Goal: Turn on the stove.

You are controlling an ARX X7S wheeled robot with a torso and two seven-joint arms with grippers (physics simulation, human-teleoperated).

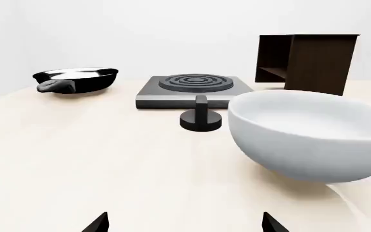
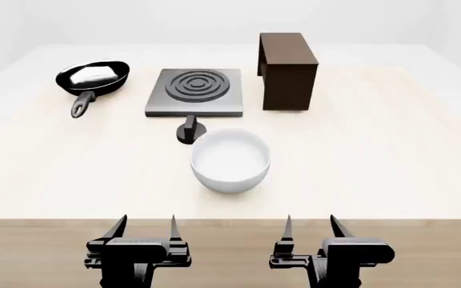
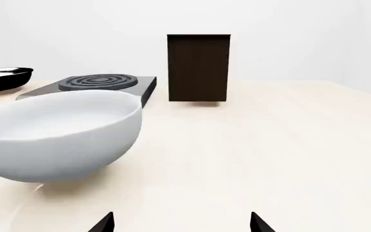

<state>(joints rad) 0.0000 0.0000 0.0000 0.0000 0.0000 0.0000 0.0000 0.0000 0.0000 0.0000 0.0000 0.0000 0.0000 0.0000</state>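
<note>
The stove [image 2: 194, 91] is a flat grey hotplate with a ringed burner at the table's back centre, also seen in the left wrist view [image 1: 192, 89] and the right wrist view [image 3: 98, 84]. Its small black knob [image 2: 189, 131] stands just in front of it, close to the white bowl; it shows in the left wrist view [image 1: 201, 117] too. My left gripper [image 2: 144, 227] and right gripper [image 2: 311, 226] hang at the table's near edge, both open and empty, far from the knob. In the wrist views the left gripper [image 1: 184, 223] and right gripper [image 3: 180, 223] show spread fingertips only.
A white bowl [image 2: 230, 159] sits mid-table right in front of the knob. A black frying pan [image 2: 93, 78] lies at the back left. A brown wooden box [image 2: 287, 71] stands to the right of the stove.
</note>
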